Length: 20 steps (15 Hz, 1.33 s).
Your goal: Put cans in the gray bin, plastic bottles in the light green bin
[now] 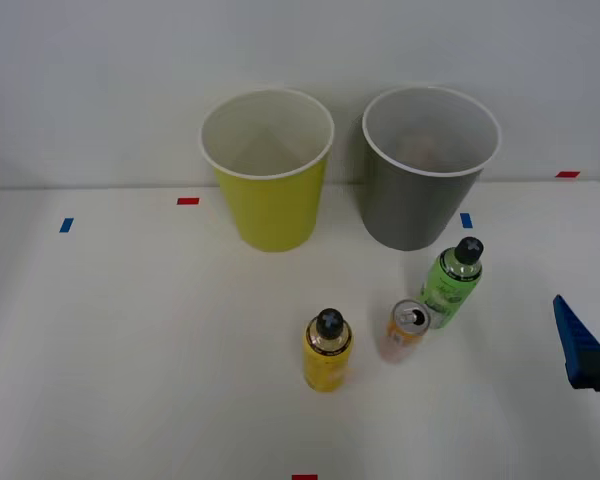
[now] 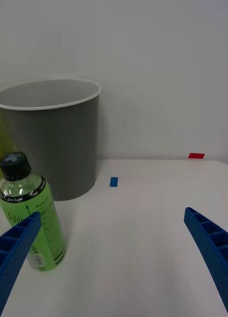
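The gray bin and the light green bin stand side by side at the back of the white table. A faint reddish shape lies inside the gray bin. In front of the gray bin stands the green-labelled plastic bottle, with the orange can touching its left side. The yellow-labelled bottle is further left. One blue finger of my right gripper shows at the right edge. In the wrist view the gripper is open and holds nothing, with the green bottle beside one finger and the gray bin behind it.
Small red tape marks and blue tape marks are stuck on the table. A pale wall rises directly behind the bins. Bare table lies between the green bottle and my finger.
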Motion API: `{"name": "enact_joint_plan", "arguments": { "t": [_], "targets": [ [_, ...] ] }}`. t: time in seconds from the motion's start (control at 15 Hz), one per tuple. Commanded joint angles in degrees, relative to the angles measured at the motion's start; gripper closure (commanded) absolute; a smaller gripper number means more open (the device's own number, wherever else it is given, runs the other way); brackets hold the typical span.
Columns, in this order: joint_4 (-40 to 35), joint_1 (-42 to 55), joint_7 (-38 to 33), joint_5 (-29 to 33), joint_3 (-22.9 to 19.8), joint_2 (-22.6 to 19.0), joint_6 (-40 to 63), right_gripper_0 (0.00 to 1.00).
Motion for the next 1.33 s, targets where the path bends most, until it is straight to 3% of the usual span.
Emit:
{"name": "enact_joint_plan", "arguments": {
  "t": [0.07,0.4,0.67,1.0,1.33],
  "targets": [
    [0.11,4.5,0.59,1.84,1.99,0.01,-0.34,0.0],
    [3.36,9.16,2.61,4.39,4.01,-0.61,-3.15,0.0],
    [19.97,5.56,3.14,4.57,2.08,2.91,-22.66,0.0],
    [30.08,4.06,11.93,3.86,1.02,11.26,-33.38,0.0],
    [48.45,-4.2,14.65,-1.32,1.29,12.22,-50.35,0.0]
  ]
}}
